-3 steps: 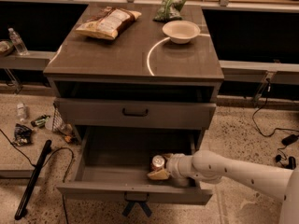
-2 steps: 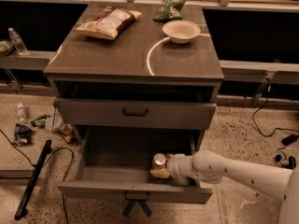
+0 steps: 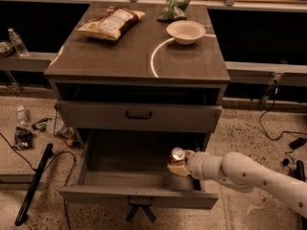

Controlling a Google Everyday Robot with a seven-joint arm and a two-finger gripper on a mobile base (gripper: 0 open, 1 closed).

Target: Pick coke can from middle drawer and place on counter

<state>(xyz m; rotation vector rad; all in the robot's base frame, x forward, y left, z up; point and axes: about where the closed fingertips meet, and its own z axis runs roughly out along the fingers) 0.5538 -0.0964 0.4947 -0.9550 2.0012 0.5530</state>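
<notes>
The coke can (image 3: 177, 154), red with a silver top, is at the right side of the open middle drawer (image 3: 139, 198), the cabinet's bottom grey box. My gripper (image 3: 176, 166) reaches in from the right on a white arm (image 3: 240, 171). Its tan fingers are closed around the can's lower part and hold it upright, a little above the drawer floor. The counter (image 3: 120, 51) is the glossy grey-brown top above, with a thin white curved line.
On the counter lie a chip bag (image 3: 111, 23), a green bag (image 3: 174, 4) and a white bowl (image 3: 185, 31). The upper drawer front (image 3: 139, 115) is closed above the open one. A black pole (image 3: 33, 183), litter and cables lie on the floor.
The can, held in my gripper, has moved up and to the right inside the drawer. The arm has drawn back slightly to the right.
</notes>
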